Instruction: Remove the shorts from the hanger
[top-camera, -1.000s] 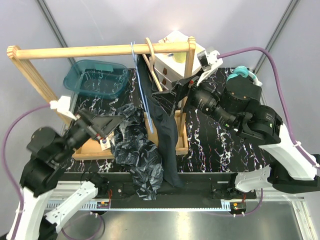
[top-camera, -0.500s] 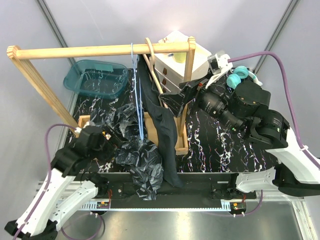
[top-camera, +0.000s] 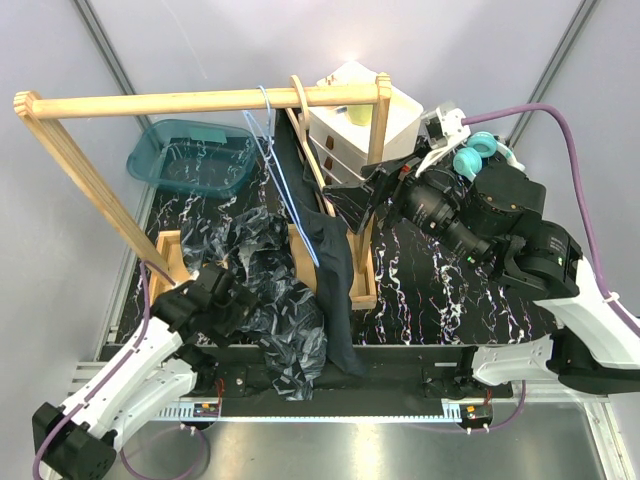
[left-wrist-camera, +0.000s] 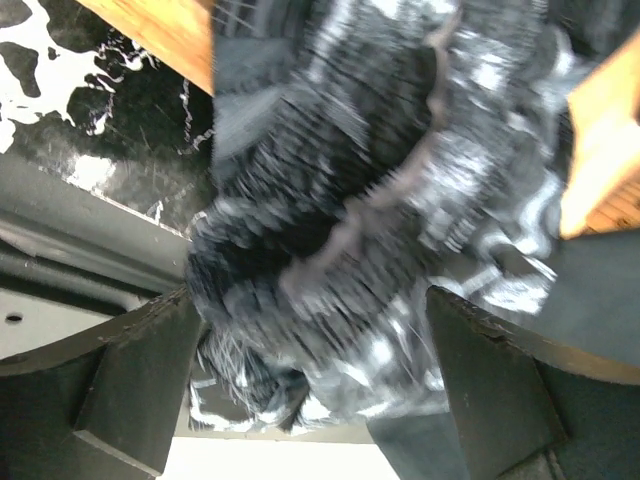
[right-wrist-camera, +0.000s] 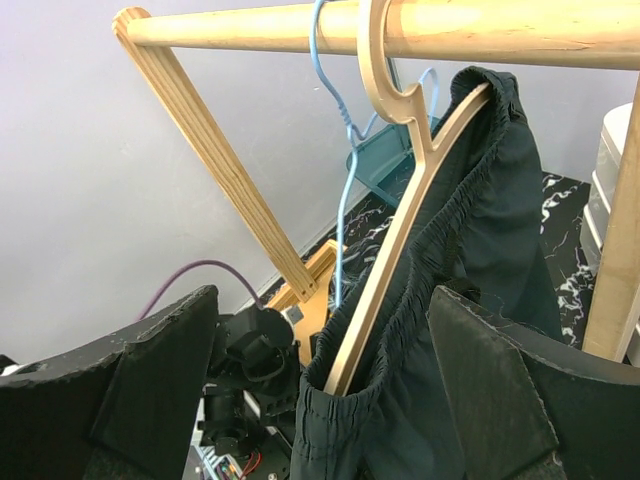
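Note:
A patterned black-and-grey pair of shorts lies heaped on the table, off the bare blue wire hanger that hangs from the wooden rail. My left gripper is low at the heap's left edge. In the left wrist view its jaws stand wide apart with the blurred patterned fabric between them. A dark pair of shorts hangs on a wooden hanger. My right gripper is open beside the dark shorts, not touching them.
A teal bin stands at the back left and a white drawer unit at the back behind the rack. The rack's wooden base frame lies on the marbled table. A teal roll sits at the back right.
My left arm has dropped and pulled back toward the table's near edge beside the patterned heap. The blue hanger has swung. My right gripper has drawn back slightly to the right.

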